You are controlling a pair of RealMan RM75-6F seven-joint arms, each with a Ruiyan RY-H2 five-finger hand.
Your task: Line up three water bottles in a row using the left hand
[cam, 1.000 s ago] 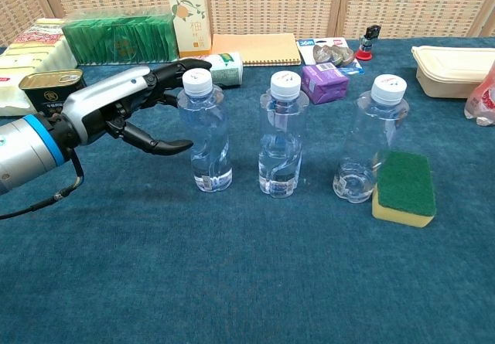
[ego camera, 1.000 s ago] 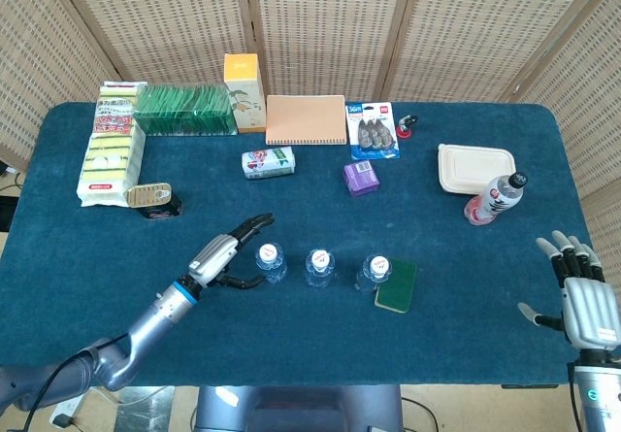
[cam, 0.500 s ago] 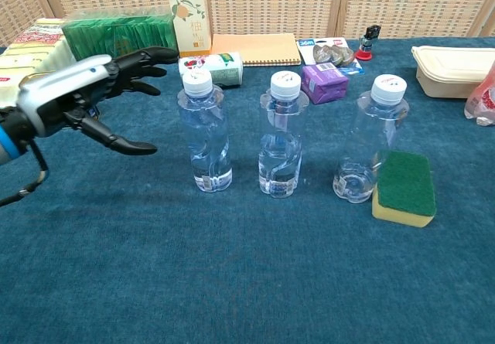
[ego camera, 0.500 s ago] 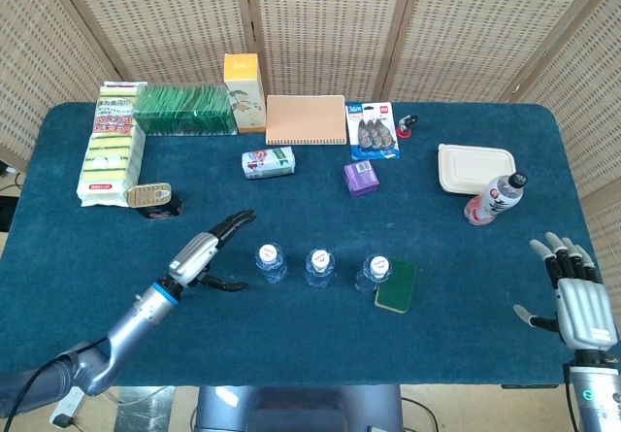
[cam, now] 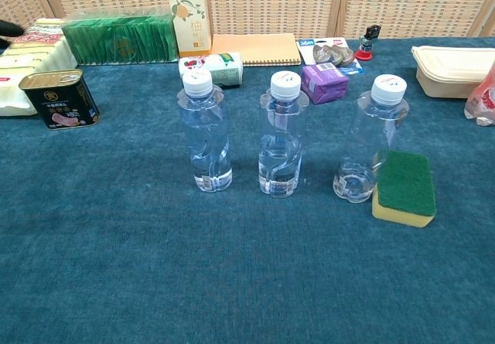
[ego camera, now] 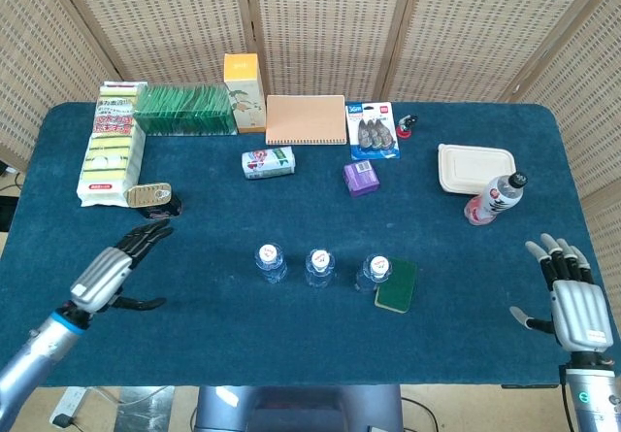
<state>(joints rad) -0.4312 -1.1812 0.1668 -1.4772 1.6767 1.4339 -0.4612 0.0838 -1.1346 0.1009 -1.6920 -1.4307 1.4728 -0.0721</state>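
Three water bottles (ego camera: 317,266) stand in a row, well right of the empty, spread-fingered left hand (ego camera: 105,276).

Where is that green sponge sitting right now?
The green sponge lies on the near part of the table, right of centre in both views, against the rightmost water bottle.

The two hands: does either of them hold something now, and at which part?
Nothing is held. The left hand is open, away from the bottles; the right hand is open too.
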